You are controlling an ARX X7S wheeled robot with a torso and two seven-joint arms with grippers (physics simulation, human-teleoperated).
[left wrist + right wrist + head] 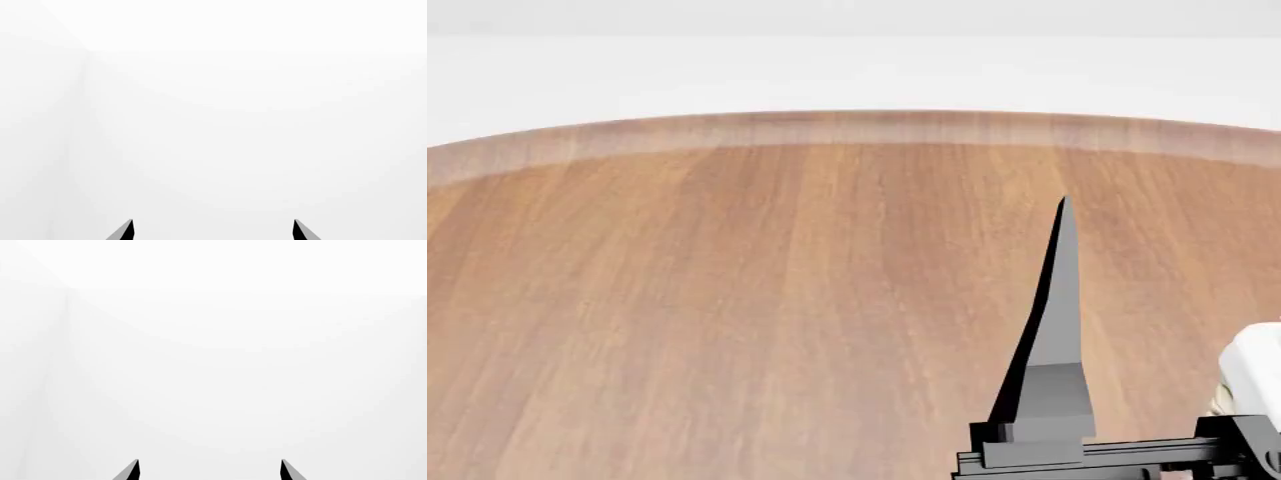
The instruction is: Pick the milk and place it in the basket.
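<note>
Neither milk nor basket is in view; both the left gripper (213, 231) and right gripper (210, 471) stand apart, empty, facing blank white, presumably awaiting approach over the bare wooden worktop (761, 300).

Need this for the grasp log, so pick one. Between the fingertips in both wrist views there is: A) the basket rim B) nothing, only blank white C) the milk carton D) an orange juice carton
B: the left end effector and the right end effector each show two spread fingertips with only blank white between them.
</note>
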